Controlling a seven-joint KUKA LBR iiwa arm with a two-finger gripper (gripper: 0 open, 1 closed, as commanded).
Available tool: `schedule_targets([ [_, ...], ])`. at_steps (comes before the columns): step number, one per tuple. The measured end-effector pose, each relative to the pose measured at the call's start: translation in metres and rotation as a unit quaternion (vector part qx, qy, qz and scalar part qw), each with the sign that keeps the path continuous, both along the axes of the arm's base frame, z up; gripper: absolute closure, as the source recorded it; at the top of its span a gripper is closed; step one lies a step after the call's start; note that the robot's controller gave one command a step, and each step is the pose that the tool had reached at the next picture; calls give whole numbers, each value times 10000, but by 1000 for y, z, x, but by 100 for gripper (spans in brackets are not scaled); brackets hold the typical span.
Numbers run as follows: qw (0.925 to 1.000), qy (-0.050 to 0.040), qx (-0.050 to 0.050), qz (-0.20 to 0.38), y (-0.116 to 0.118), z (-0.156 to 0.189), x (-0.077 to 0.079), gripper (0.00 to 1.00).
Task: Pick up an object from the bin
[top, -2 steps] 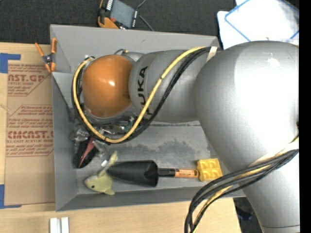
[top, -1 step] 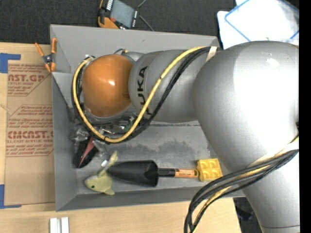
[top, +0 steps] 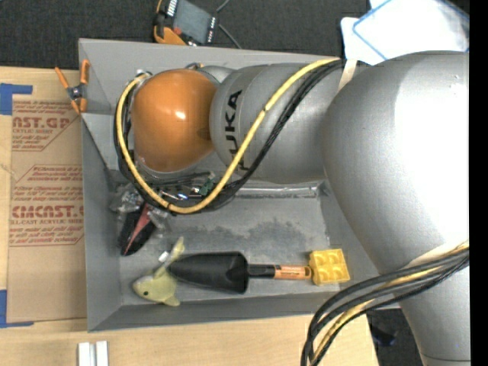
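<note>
Camera view puts the gripper (top: 136, 223) in the bin's (top: 103, 269) upper left part, away from the fish (top: 156, 286), probably to grasp there; the orange cover (top: 171, 120) hides whether it is open.

Bin (top: 284, 231), along bottom edge: black scoop (top: 210, 271) with copper-coloured handle lying flat, wide end toward bottom left corner, handle tip just beside a yellow studded brick (top: 329, 267). Pale yellow-green toy fish (top: 158, 284) in bottom left corner, close against the scoop's wide end. Outside the bin, beyond top edge: black-and-orange device (top: 183, 23) with cable; beyond top right corner, flat white-and-blue item (top: 396, 25).
</note>
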State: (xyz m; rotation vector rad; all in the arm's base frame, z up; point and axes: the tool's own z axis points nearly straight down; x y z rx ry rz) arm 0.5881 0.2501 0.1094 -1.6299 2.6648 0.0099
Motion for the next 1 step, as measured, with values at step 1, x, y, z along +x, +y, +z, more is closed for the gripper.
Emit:
schedule_targets([
  [1, 10000, 20, -6, -2, -1, 41, -1, 100],
])
